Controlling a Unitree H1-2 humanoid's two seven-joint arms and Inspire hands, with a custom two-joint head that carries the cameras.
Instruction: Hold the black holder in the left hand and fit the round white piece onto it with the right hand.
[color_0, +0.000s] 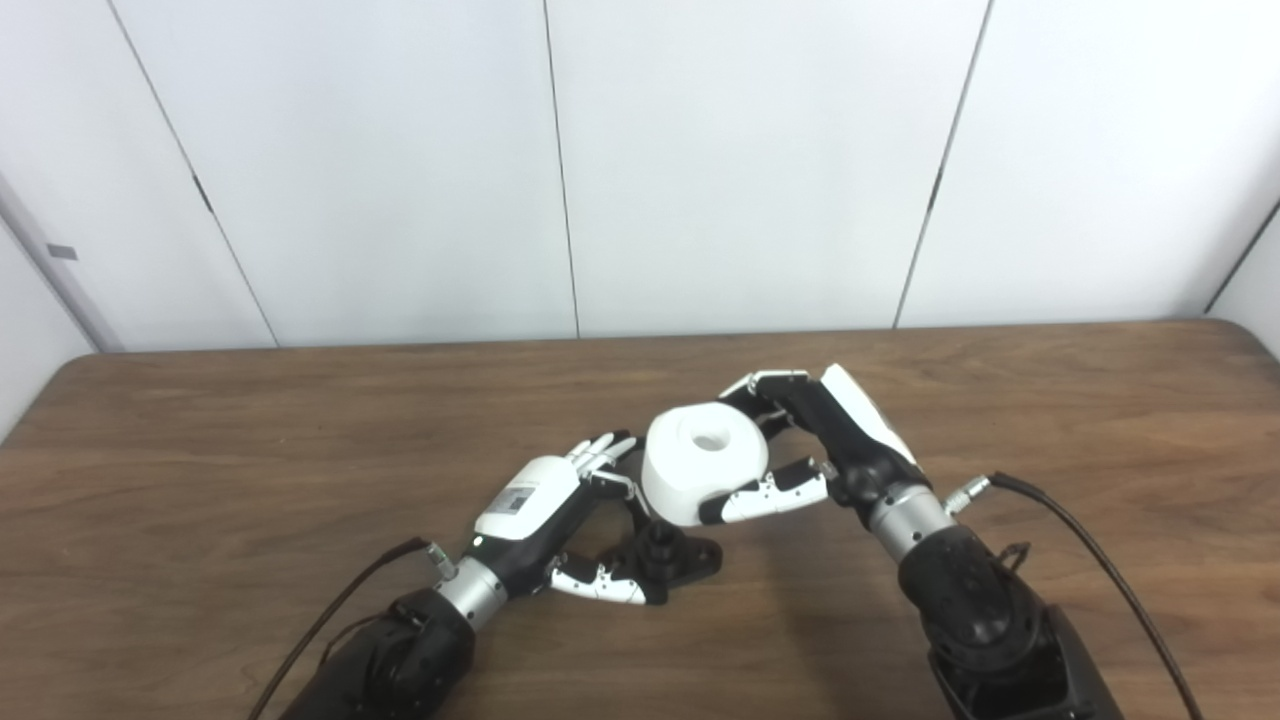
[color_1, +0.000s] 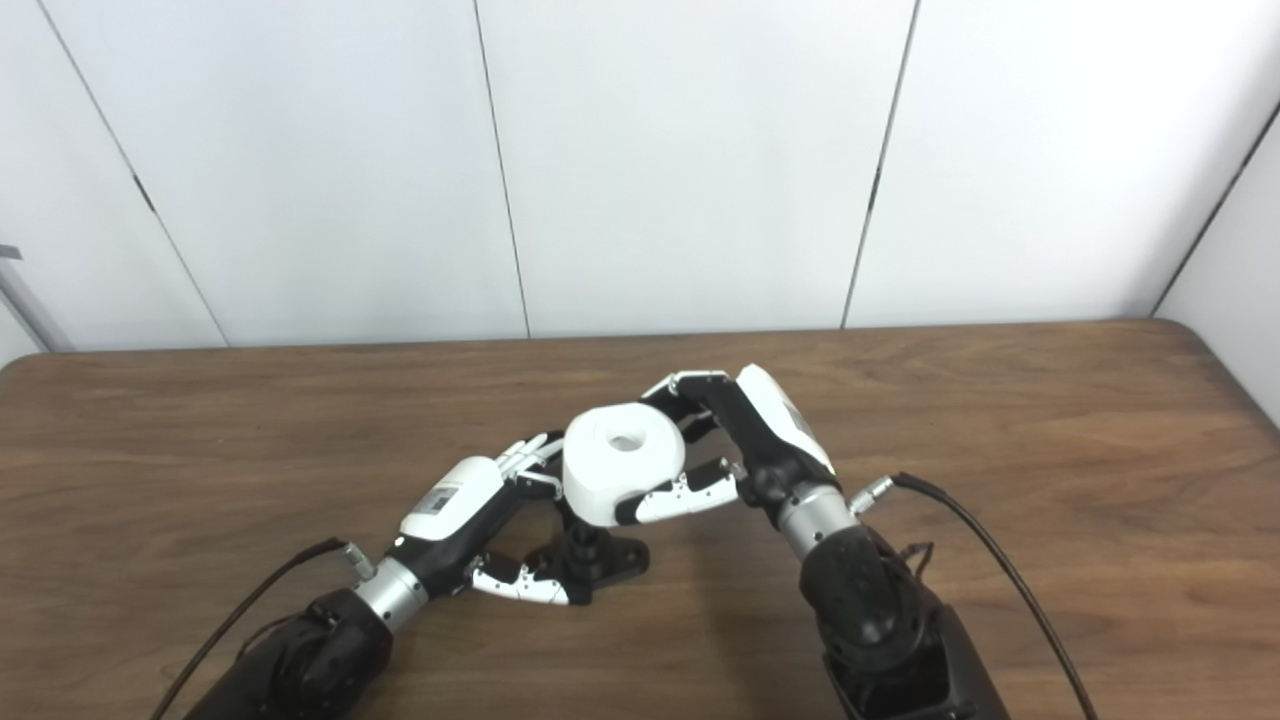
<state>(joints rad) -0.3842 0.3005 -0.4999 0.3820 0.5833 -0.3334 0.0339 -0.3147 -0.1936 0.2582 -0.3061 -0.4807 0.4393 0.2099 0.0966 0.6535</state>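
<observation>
The round white piece (color_0: 705, 462) hangs above the table (color_0: 200, 450), its centre hole facing up, clamped in the right hand (color_0: 800, 440) with the fingers curled round its far side and the thumb pressed along its near wall. Just below and a little toward the robot sits the black holder (color_0: 668, 556), its short upright post pointing up; the left hand (color_0: 560, 520) is wrapped about it, fingers behind and thumb along the front, closed on its base (whether the holder is lifted clear of the table or resting on it I cannot tell). So both grasps look done and the piece has been brought close, but the fitting itself is left: the hole is not yet over the post, lying up and slightly beyond it. Judging from this, the piece needs to be lined up and lowered onto the post.
</observation>
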